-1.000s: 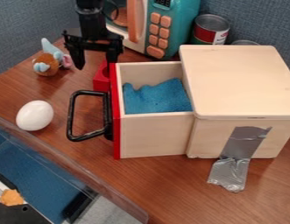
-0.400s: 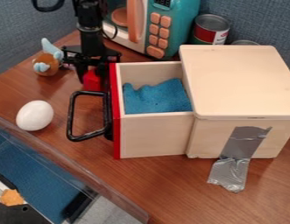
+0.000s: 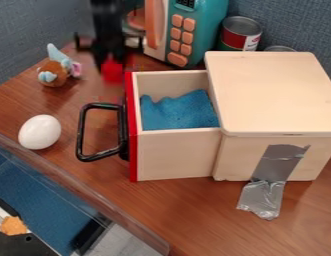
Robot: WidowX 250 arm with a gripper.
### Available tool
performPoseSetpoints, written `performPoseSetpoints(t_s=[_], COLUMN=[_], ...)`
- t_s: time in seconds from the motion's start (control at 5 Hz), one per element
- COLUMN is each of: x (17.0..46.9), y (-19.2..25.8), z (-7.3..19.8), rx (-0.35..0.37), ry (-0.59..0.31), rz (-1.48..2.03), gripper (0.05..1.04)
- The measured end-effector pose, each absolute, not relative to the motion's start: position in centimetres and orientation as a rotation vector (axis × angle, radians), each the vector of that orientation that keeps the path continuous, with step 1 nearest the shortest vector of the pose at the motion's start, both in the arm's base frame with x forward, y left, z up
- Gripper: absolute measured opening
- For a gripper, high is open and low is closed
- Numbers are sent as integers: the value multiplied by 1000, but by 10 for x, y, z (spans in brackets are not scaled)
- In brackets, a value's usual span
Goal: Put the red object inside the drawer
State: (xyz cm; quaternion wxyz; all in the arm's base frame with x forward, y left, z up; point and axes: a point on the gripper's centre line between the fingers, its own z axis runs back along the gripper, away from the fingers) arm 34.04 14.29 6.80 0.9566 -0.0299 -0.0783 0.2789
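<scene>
The black gripper (image 3: 112, 69) had closed on the red block (image 3: 112, 74) and held it seemingly above the table (image 3: 194, 215), just outside the open drawer (image 3: 174, 155). The grasp looked done — left to do were carrying it over the drawer's front and releasing it inside.
</scene>
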Motion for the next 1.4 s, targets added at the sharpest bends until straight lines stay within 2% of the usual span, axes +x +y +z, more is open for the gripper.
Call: performPoseSetpoints(t_s=[0.2,0.4,0.6,0.8,1.4], x=[356,367,370,360,313], y=[134,101,62,27,10], z=[118,147,156,147,139], rx=[-73,-131,-173,-183,-144], ry=[-277,-330,-337,-298,-259], rz=[564,491,380,275,264], gripper=[300,300,300,299,299])
